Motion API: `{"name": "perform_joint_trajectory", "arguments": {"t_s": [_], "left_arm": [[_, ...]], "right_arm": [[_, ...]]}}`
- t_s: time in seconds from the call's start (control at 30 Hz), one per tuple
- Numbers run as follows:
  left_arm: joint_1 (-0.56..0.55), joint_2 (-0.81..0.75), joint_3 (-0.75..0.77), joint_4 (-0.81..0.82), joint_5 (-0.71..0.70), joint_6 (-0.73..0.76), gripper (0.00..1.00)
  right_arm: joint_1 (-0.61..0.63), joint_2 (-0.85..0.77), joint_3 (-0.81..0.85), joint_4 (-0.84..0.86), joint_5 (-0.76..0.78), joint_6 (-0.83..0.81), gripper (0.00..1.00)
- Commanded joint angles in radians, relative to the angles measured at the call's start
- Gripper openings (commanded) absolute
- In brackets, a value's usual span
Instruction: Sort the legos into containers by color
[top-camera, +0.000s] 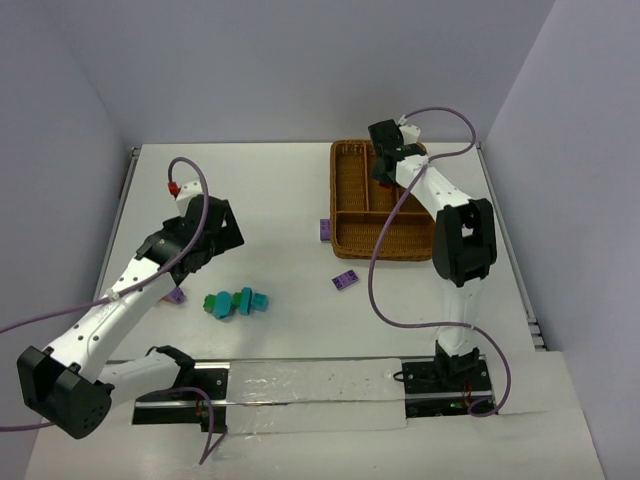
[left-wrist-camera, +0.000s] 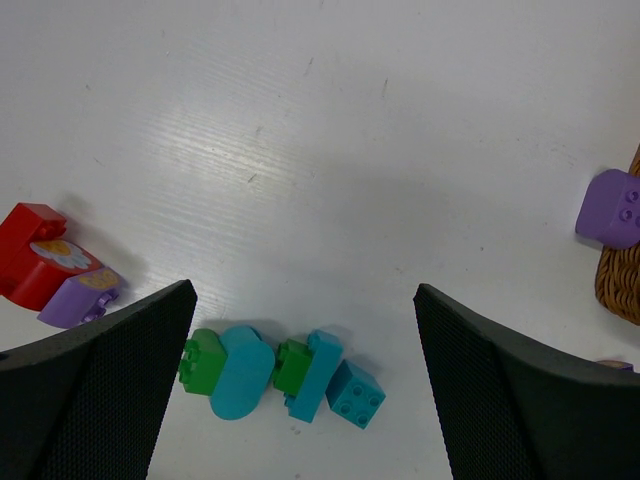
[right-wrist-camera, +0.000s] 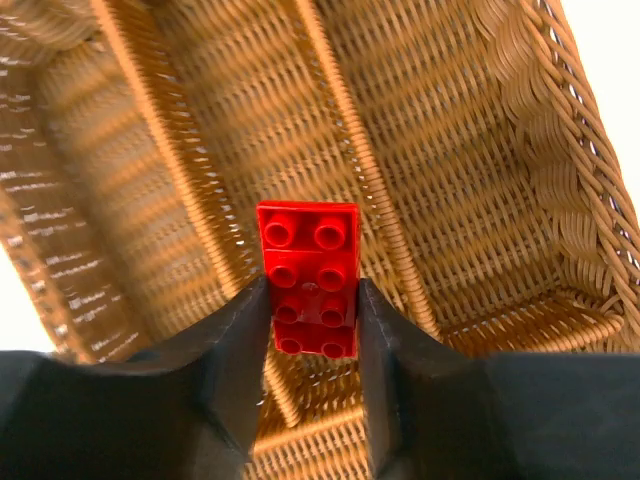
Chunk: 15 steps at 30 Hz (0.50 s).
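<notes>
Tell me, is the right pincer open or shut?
Shut: the right pincer grips the red studded plastic brick above the brown woven wicker tray.

The left gripper (left-wrist-camera: 305, 292) is held wide apart over the white table (left-wrist-camera: 330, 140). Green and teal bricks (left-wrist-camera: 280, 375) are clustered on the table. A red brick (left-wrist-camera: 30, 255) is touched by a purple brick (left-wrist-camera: 80, 297) at the left. Another purple brick (left-wrist-camera: 610, 207) is seen just beside the wicker tray (left-wrist-camera: 620, 285).
</notes>
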Motion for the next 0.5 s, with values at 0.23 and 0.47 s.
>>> {"name": "perform_joint_trajectory", "arguments": {"t_s": [0.23, 0.47], "left_arm": [[-0.008, -0.056, 0.013, 0.025, 0.03, 0.025, 0.99], [-0.008, -0.055, -0.023, 0.052, 0.023, 0.005, 0.99]], "right_arm": [[0.001, -0.128, -0.011, 0.024, -0.011, -0.042, 0.83], [0.143, -0.578, -0.493, 0.112, -0.037, 0.028, 0.82]]}}
